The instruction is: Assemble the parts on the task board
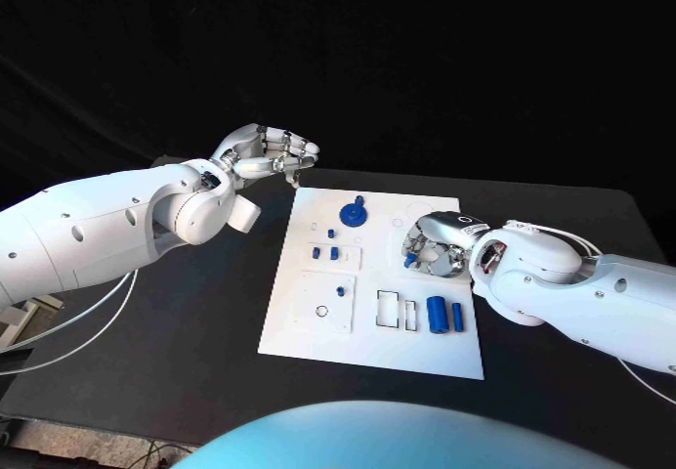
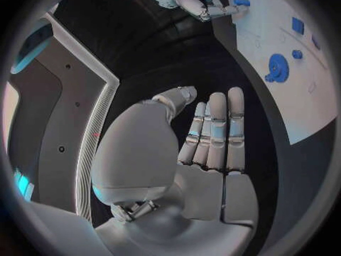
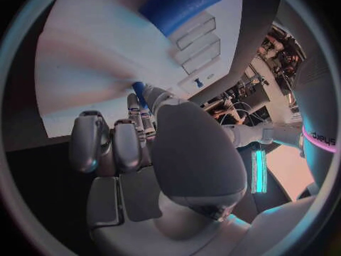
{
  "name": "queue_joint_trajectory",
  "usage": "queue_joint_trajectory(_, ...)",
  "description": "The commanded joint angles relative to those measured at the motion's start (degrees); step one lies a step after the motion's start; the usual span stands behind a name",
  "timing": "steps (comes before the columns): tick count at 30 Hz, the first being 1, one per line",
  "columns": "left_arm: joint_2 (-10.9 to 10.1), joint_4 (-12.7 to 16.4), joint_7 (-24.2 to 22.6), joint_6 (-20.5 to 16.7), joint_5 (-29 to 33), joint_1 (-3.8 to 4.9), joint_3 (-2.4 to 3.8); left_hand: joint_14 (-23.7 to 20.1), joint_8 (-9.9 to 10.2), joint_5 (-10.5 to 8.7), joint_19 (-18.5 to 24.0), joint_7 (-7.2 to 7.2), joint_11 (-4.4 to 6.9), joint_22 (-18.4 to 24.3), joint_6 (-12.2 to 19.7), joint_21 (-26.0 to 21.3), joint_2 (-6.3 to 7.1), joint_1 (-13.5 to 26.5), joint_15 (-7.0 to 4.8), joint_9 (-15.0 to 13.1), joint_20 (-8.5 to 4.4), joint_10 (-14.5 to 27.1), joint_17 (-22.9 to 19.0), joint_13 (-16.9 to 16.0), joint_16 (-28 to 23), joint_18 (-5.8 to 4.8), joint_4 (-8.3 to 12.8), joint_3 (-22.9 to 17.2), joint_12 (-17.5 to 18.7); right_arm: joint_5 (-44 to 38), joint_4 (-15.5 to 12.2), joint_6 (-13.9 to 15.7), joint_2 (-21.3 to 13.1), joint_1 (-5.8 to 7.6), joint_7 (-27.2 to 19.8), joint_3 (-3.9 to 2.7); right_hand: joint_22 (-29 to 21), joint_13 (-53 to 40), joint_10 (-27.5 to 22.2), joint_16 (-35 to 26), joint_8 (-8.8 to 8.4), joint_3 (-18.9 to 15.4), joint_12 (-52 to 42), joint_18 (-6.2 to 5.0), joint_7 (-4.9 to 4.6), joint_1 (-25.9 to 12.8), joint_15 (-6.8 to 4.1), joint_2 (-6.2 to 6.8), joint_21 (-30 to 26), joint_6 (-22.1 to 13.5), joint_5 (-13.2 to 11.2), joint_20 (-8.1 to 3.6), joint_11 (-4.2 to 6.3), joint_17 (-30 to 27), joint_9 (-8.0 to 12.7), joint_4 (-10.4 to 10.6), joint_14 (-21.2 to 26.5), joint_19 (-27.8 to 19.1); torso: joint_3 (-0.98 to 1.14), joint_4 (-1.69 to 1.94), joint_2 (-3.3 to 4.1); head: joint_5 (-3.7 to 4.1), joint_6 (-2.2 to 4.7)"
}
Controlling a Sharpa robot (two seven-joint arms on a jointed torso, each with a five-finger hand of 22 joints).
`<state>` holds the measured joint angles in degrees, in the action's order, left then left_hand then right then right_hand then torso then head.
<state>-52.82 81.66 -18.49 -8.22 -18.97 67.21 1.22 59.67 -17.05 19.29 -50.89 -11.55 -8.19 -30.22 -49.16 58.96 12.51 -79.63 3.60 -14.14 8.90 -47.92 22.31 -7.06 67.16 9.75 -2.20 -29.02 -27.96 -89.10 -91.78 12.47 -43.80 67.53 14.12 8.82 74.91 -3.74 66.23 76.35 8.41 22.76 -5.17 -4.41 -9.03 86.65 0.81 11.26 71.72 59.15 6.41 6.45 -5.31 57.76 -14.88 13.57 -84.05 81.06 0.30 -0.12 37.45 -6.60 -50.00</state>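
Black table (image 1: 184, 332) bears the task board (image 1: 317, 332); right hand (image 1: 430, 244) seemingly pinches a blue part (image 1: 410, 260), left hand (image 1: 268, 151) empty, fingers part-curled.

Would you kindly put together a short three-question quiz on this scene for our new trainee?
1. True or false: the left hand holds a blue part.
2. Which hand is over the task board? A) left B) right C) both
3. Fill in: the blue gear lies near the board's ____ edge, seen from the robot.

Key: 1. False; its fingers are apart and hold nothing, off the board's far left corner. 2. B; the right hand is over the board's right side with a small blue part at its fingertips. 3. Far.
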Motion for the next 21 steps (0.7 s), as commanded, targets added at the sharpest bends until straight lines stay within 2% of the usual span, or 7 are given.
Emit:
queue_joint_trajectory(1, 0.04, 0.18, -0.13, 0.71, -0.01, 0.04, 0.03, -0.45, -0.26, 0.26, 0.42, 0.08, -0.04, 0.04, 0.35, -0.19, -0.31, -0.39, 0.03, 0.04, 0.02, 0.42, -0.05, 0.08, 0.14, 0.81, 0.19, 0.05, -0.24, -0.27, 0.02, -0.84, 0.11, -0.13, -0.19, 0.02, 5.11, -0.05, 0.47, 0.36, 0.20, 1.50, 0.47, 0.25, 0.03, -0.15, -0.18, 0.56, 0.26, 0.63, -0.37, 0.06, -0.10, 0.01, 0.01, -0.18, 0.03, 0.25, 0.04, 0.04, -0.04, 0.04, 0.00)
queue_joint_trajectory(6, 0.02, 0.17, -0.11, 0.69, -0.01, 0.04, 0.03, -0.45, -0.26, 0.26, 0.42, 0.08, -0.04, 0.04, 0.35, -0.19, -0.31, -0.39, 0.03, 0.04, 0.02, 0.42, -0.05, 0.08, 0.14, 0.81, 0.19, 0.05, -0.24, -0.27, -0.07, 1.06, 0.14, -0.23, -0.03, 0.03, 5.83, -0.28, 2.44, 0.63, 1.16, 5.75, 0.34, 0.45, 0.44, -0.72, -0.57, -0.12, 1.25, 2.11, -2.09, -0.20, 0.38, 0.20, -0.46, -1.27, -0.03, 0.75, 0.04, 0.04, -0.07, 0.05, 0.00)
queue_joint_trajectory(8, 0.02, 0.18, -0.11, 0.71, -0.01, 0.04, 0.03, -0.47, -0.29, 0.28, 0.44, 0.08, -0.04, 0.04, 0.35, -0.18, -0.41, -0.40, 0.04, 0.04, 0.02, 0.47, -0.06, 0.08, 0.15, 0.82, 0.18, 0.02, -0.28, -0.27, -0.15, 2.52, 0.09, -0.29, 0.14, 0.03, 6.46, -0.56, 4.29, 0.75, 2.25, 8.03, -0.10, 0.65, 0.93, -1.21, -1.02, -0.70, 2.20, 3.32, -2.39, -0.58, 0.96, 0.24, -1.08, -2.56, -0.09, 1.24, 0.05, 0.00, -0.07, 0.05, 0.00)
queue_joint_trajectory(15, 0.01, 0.18, -0.14, 0.73, -0.01, 0.04, 0.03, -0.47, -0.29, 0.28, 0.44, 0.08, -0.04, 0.04, 0.35, -0.18, -0.41, -0.40, 0.04, 0.04, 0.02, 0.47, -0.06, 0.08, 0.15, 0.82, 0.18, 0.02, -0.28, -0.29, -0.77, 6.40, -0.42, -0.38, 0.67, 0.02, 7.07, -0.88, 6.17, 0.98, 4.47, 10.92, -0.07, 0.81, 1.67, -3.24, -1.64, -1.37, 2.91, 4.20, -2.23, -1.20, 1.63, 0.44, -3.01, -5.38, -0.23, 1.59, 0.03, -0.03, -0.09, 0.04, 0.00)
queue_joint_trajectory(21, 0.02, 0.02, -0.15, 0.75, -0.01, 0.04, 0.03, -0.49, -0.31, 0.29, 0.45, 0.08, -0.05, 0.03, 0.35, -0.17, -0.47, -0.42, 0.04, 0.04, 0.03, 0.53, -0.07, 0.09, 0.17, 0.82, 0.19, -0.01, -0.32, -0.32, -2.90, 8.84, -1.93, -0.07, 0.95, -0.27, 7.20, -0.90, 6.39, 1.03, 5.16, 11.74, 0.19, 0.83, 1.70, -4.24, -1.68, -1.35, 2.97, 3.89, -2.21, -1.29, 1.72, 0.43, -3.84, -6.42, -0.25, 1.62, -0.02, -0.05, -0.20, -0.03, 0.00)
